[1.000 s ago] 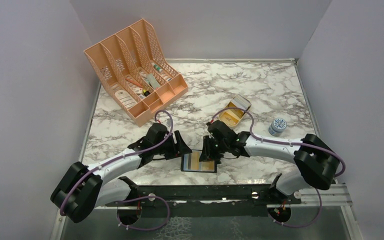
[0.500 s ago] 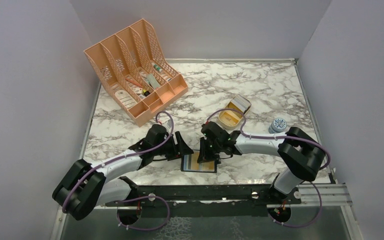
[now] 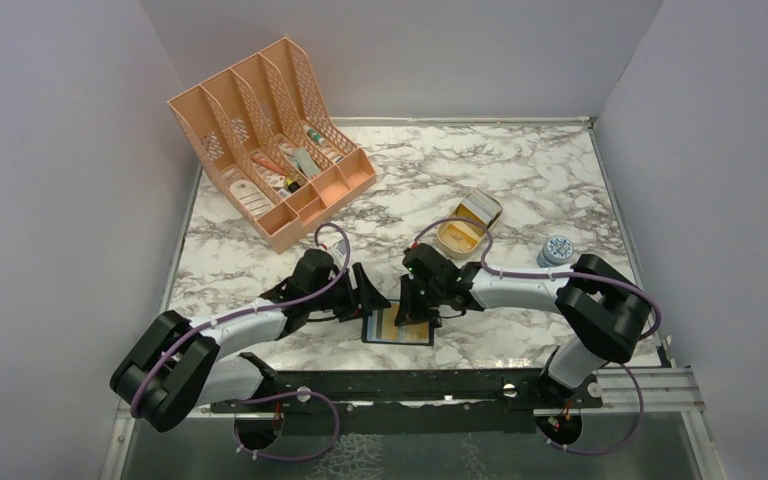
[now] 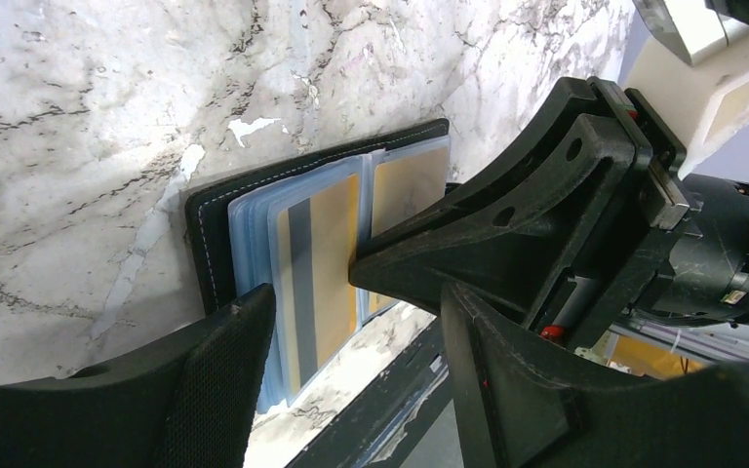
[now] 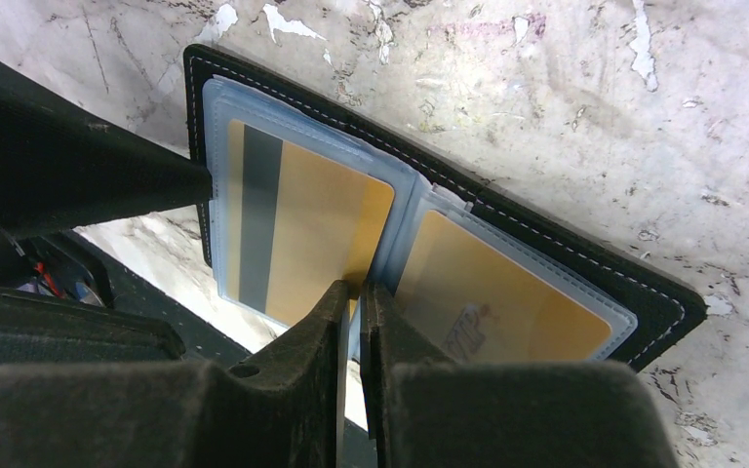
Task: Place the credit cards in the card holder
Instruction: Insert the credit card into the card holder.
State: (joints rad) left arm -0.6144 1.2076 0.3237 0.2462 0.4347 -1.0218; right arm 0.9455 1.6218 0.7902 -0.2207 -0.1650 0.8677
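The black card holder (image 3: 397, 327) lies open near the table's front edge, its clear sleeves facing up. Two tan-orange credit cards sit in the sleeves: one with a grey stripe (image 5: 312, 219) on the left page and one (image 5: 492, 292) on the right. My right gripper (image 5: 354, 290) points down at the holder's middle fold, shut on a thin pale sleeve edge there. My left gripper (image 4: 351, 297) is open at the holder's left edge (image 4: 210, 210), one finger beside the sleeves. In the top view the two grippers (image 3: 375, 300) (image 3: 412, 312) meet over the holder.
A peach desk organiser (image 3: 270, 140) stands at the back left. A gold tin (image 3: 470, 225) lies open behind the right arm, with a small round blue-and-white tin (image 3: 557, 252) to its right. The black rail (image 3: 410, 385) runs just in front of the holder.
My right gripper has shifted a little left over the holder's middle and its jaws have come together. The left gripper has edged slightly toward the holder and stays open.
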